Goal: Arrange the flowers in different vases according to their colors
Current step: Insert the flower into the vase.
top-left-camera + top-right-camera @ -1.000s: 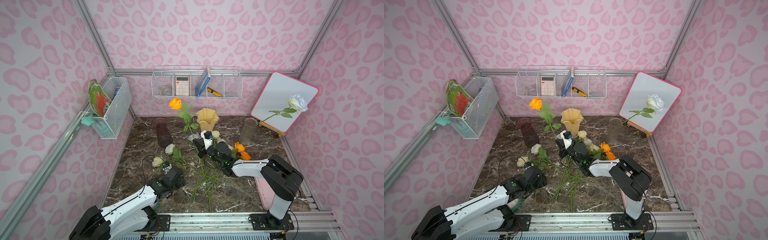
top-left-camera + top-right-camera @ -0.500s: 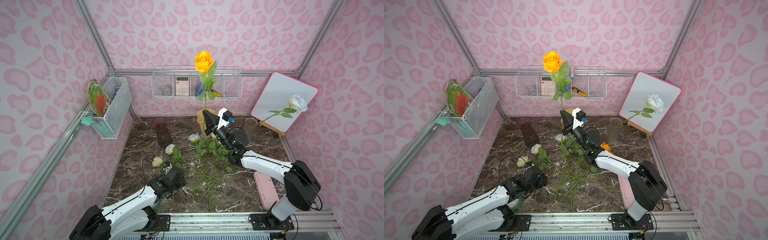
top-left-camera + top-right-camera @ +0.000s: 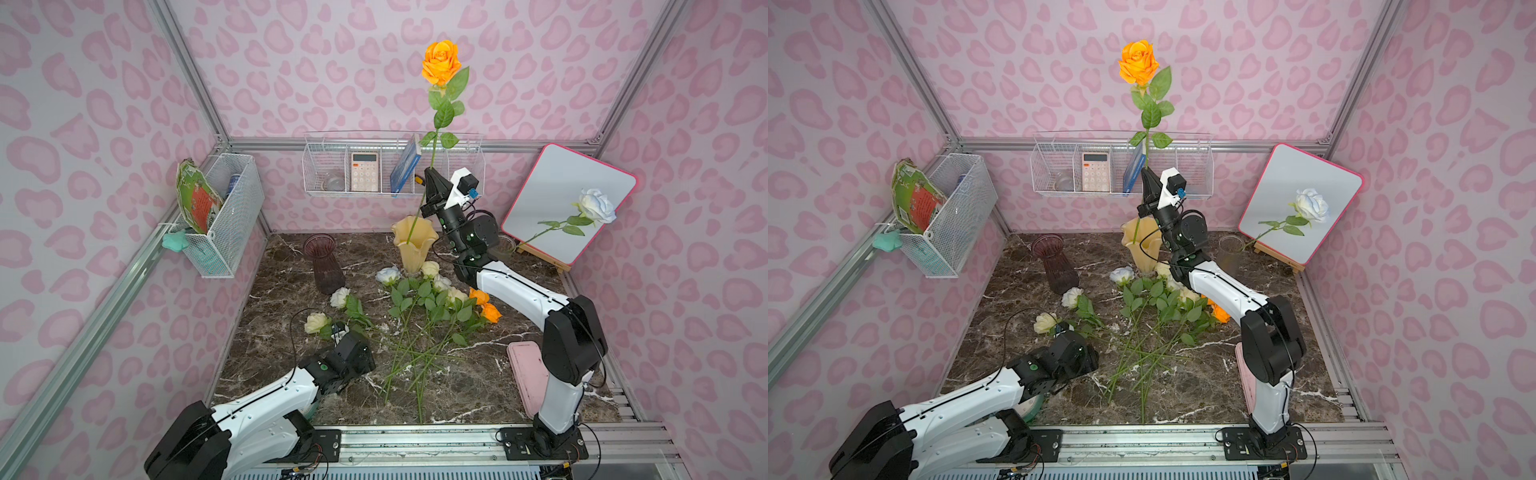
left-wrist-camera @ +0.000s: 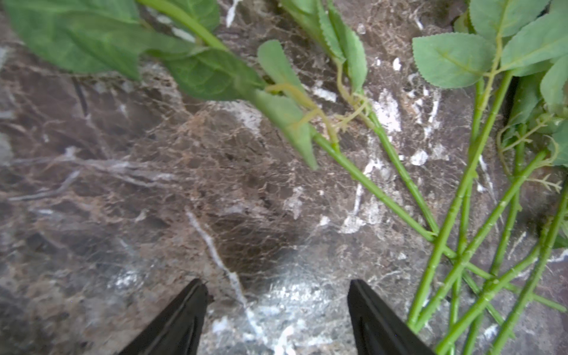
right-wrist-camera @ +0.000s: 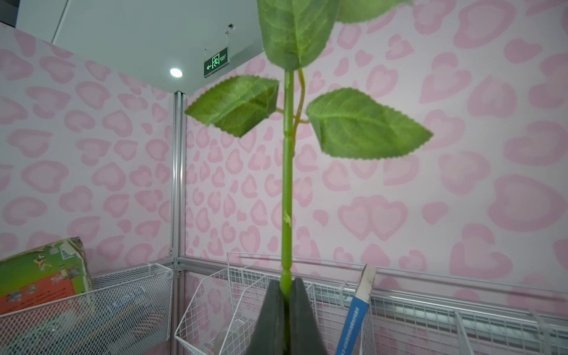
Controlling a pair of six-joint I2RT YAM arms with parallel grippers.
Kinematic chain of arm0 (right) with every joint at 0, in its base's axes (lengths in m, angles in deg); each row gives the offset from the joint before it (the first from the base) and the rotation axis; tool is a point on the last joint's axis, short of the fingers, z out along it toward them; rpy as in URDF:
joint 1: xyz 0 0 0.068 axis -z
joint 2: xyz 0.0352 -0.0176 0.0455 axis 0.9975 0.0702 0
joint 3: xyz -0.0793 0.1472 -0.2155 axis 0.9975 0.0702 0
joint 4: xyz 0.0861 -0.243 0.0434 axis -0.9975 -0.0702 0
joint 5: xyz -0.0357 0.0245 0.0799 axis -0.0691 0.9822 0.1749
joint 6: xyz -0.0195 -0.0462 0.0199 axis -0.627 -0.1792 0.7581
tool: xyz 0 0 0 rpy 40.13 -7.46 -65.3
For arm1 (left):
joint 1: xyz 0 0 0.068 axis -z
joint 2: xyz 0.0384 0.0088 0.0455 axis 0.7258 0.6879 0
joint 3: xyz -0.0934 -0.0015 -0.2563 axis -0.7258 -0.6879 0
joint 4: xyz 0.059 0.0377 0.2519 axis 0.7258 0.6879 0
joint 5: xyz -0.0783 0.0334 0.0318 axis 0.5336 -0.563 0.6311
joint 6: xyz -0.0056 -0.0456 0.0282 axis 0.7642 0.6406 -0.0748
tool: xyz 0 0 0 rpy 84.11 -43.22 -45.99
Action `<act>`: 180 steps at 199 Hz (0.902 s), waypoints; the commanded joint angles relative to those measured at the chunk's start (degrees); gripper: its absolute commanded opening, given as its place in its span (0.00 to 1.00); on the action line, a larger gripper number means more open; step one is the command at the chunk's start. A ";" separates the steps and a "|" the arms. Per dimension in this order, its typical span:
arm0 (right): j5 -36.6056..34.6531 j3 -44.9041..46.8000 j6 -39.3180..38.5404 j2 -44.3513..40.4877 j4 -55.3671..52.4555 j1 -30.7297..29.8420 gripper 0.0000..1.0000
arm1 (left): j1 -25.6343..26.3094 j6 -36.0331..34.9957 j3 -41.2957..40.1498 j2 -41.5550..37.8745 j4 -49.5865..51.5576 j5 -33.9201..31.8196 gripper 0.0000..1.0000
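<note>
Orange rose (image 3: 441, 62), upright, stem pinched in right gripper (image 3: 428, 174) above yellow vase (image 3: 414, 245); left gripper (image 4: 276, 307) spread, empty; marble tabletop (image 3: 291, 332), pink walls.

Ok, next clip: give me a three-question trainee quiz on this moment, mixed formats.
1. True or false: the right end effector is shut on the stem of the orange rose.
2. Multiple choice: the lower end of that stem is at the mouth of which vase? A) dark ribbed vase B) pale yellow vase C) clear glass vase
3. Fill in: the left end effector is ____ and holds nothing, low over the marble table beside loose stems.

Key: 1 true. 2 B. 3 open.
</note>
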 commanded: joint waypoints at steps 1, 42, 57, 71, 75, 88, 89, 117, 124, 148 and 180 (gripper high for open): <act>-1.78 -1.88 -1.39 2.08 -0.08 1.41 0.00 | -0.08 -2.69 2.17 2.33 -0.99 1.82 0.77; -1.99 -2.85 -2.18 5.43 -0.14 3.08 0.00 | -0.06 -2.63 2.90 5.62 -3.62 3.32 0.77; -0.97 -3.51 -1.84 5.96 -1.03 3.35 0.00 | -0.09 -2.72 3.32 6.58 -4.26 3.87 0.77; -0.39 -3.58 -0.95 5.66 -0.62 3.66 0.00 | -0.09 -2.72 4.00 7.44 -4.23 4.23 0.77; 0.28 -3.72 -0.19 5.41 -0.79 3.83 0.00 | -0.08 -2.65 4.18 7.72 -4.20 4.35 0.77; 2.03 -4.10 1.94 4.52 -0.57 4.23 0.00 | -0.08 -2.56 4.60 8.48 -4.06 4.49 0.77; 2.07 -4.12 2.03 4.40 -0.56 4.18 0.00 | -0.08 -2.55 4.58 8.56 -4.08 4.52 0.77; 4.78 -6.85 4.46 2.36 -3.22 4.05 0.00 | -0.09 -2.30 4.68 9.41 -4.83 4.64 0.76; 5.14 -7.36 5.04 1.84 -3.50 4.03 0.00 | -0.07 -2.21 4.71 9.59 -5.03 4.76 0.76; 5.06 -9.60 4.15 1.23 -5.69 3.92 0.00 | -0.08 -2.19 4.98 10.26 -5.40 5.15 0.76; 5.26 -9.19 5.50 3.41 -6.12 5.28 0.00 | -0.07 -2.70 5.40 10.40 -5.61 5.55 0.76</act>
